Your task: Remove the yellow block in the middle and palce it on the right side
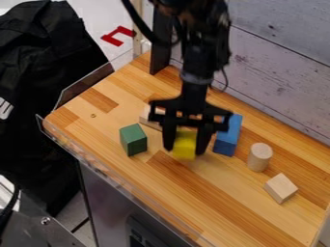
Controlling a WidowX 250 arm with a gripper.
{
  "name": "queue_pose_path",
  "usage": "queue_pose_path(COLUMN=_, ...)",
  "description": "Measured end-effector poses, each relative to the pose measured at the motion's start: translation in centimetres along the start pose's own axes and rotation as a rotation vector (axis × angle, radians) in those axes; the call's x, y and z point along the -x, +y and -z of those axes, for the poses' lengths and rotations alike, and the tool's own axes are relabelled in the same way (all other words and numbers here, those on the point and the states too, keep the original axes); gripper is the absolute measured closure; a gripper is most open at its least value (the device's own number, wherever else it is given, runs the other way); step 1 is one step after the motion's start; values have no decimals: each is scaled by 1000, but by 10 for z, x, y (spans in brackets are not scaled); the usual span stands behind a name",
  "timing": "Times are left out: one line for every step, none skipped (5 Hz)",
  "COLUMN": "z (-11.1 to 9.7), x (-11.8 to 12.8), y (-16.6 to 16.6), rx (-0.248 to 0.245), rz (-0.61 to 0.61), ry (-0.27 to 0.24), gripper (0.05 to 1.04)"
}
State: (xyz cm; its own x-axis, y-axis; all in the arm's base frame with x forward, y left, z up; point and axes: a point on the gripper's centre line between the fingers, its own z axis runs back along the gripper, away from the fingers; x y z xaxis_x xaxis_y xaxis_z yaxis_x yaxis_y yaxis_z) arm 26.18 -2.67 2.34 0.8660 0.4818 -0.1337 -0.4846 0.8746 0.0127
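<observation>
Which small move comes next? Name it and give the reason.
Probably lift the yellow block further up: the gripper straddles it, though a firm hold can't be confirmed. The green block and blue block stand on either side, so sliding sideways might knock one.

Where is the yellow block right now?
In the camera view, the yellow block is just right of centre, at the gripper's lower end, between the green block on the left and the blue block on the right.
</observation>
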Motion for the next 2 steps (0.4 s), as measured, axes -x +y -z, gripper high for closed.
queue_pose_path(z=-20, x=10, y=-3, rx=-7, rz=77, ry=-27, gripper=497)
queue_pose_path(z=-16, x=12, y=-5, rx=-28, rz=148, ry=-5, gripper=497)
